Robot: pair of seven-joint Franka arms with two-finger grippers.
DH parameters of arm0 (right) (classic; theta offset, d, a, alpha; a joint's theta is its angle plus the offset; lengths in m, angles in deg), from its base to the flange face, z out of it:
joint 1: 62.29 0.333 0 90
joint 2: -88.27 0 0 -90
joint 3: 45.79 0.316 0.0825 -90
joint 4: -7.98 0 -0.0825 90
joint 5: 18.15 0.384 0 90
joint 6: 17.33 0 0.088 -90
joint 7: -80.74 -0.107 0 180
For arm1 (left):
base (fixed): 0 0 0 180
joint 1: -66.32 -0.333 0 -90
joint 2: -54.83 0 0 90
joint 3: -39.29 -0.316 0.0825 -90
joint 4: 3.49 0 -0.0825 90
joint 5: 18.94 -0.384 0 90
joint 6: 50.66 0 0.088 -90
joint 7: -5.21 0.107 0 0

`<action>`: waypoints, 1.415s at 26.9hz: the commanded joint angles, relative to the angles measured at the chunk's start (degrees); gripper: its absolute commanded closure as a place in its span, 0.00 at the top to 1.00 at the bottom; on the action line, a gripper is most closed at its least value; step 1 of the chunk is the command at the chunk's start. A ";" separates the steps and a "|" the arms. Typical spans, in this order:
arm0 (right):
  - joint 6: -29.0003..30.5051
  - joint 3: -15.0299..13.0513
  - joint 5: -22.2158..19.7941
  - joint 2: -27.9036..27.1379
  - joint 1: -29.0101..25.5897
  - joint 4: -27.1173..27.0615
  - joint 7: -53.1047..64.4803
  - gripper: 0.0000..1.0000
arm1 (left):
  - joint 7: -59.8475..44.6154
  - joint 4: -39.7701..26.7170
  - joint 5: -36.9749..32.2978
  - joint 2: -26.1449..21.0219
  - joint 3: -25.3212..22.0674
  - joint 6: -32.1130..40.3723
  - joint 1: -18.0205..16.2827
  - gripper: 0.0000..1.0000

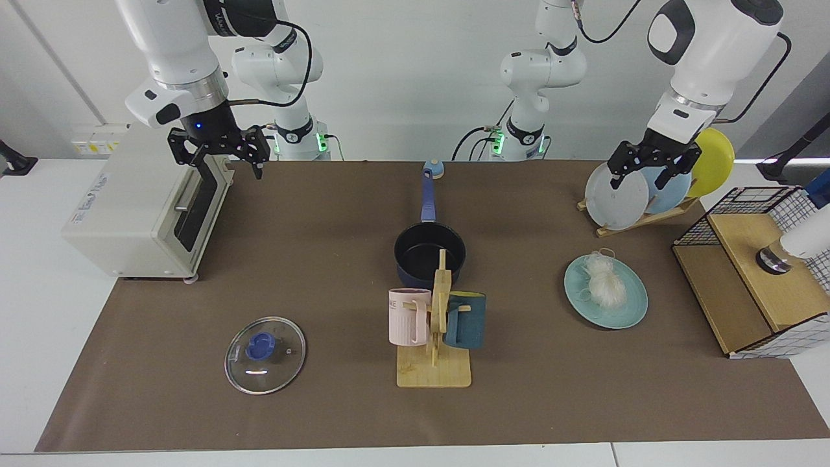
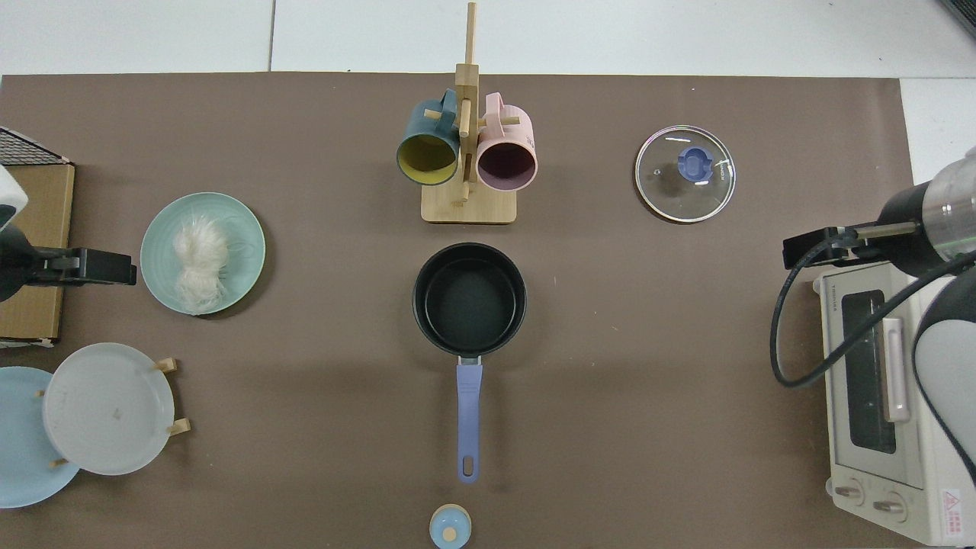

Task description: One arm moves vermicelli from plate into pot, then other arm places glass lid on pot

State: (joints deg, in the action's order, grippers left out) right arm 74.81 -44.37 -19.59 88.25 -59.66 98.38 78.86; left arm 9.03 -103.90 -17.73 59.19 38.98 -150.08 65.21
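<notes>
Matt brown mat (image 1: pixel 311 272) over desk. Clear glossy glass lid (image 1: pixel 264 355), metal rim, blue plastic-looking knob. Matt teal plate (image 1: pixel 605 291); fluffy white fibrous vermicelli (image 1: pixel 604 284). Dark pot (image 1: pixel 429 253), smooth black interior. Pale wood mug stand (image 1: pixel 434 366). Glossy white arm shells.

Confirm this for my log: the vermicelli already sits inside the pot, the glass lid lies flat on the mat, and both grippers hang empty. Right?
Not quite. The vermicelli lies on the teal plate; the pot is empty, as the top view shows. The glass lid does lie on the mat, and both the left gripper and right gripper are empty.
</notes>
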 commanded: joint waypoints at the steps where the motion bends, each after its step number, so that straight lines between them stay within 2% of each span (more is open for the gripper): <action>1: -0.91 0.16 1.35 0.20 -0.78 -0.39 2.06 1.00 | 0.04 -0.48 -0.33 0.47 -0.56 -0.60 0.67 1.00; 27: -0.91 0.07 1.35 0.20 -0.78 -0.39 2.06 1.00 | -0.66 -0.13 -0.42 0.03 0.40 -1.75 1.29 1.00; 32: -0.91 0.16 1.35 0.20 -0.78 -0.39 2.06 1.00 | -0.48 -0.05 -0.42 -1.11 0.23 -8.93 0.76 1.00; 34: -0.99 0.16 1.35 0.20 -0.78 -0.39 2.06 1.00 | -0.22 0.04 -0.42 -2.77 0.23 -13.41 0.58 1.00; 38: -0.99 0.16 1.35 0.11 -0.78 -0.39 2.06 1.00 | -0.57 0.31 -0.68 -6.20 0.23 -17.03 0.58 1.00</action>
State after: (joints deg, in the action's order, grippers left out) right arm 74.81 -44.38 -19.59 88.25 -59.66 98.37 78.86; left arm 9.03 -104.10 -17.73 57.02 39.25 -162.80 65.87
